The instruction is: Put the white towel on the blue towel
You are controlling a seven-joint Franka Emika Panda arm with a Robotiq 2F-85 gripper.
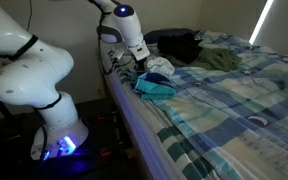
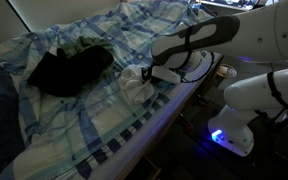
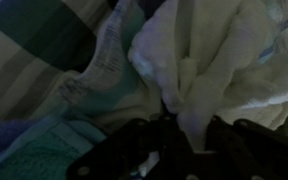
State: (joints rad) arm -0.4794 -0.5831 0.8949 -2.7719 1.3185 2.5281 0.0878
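The white towel lies bunched near the bed's edge, just behind the blue-green towel. In the wrist view the white towel fills the upper right, and a fold of it runs down between my dark fingers. The blue towel shows at the lower left. My gripper is shut on that fold of white towel. In both exterior views the gripper is low over the towels at the mattress edge. The white towel shows beside it; the blue towel is clear only in the first.
The bed has a blue plaid blanket. A black garment and a green cloth lie further in on the bed. The mattress edge drops off beside the robot's base.
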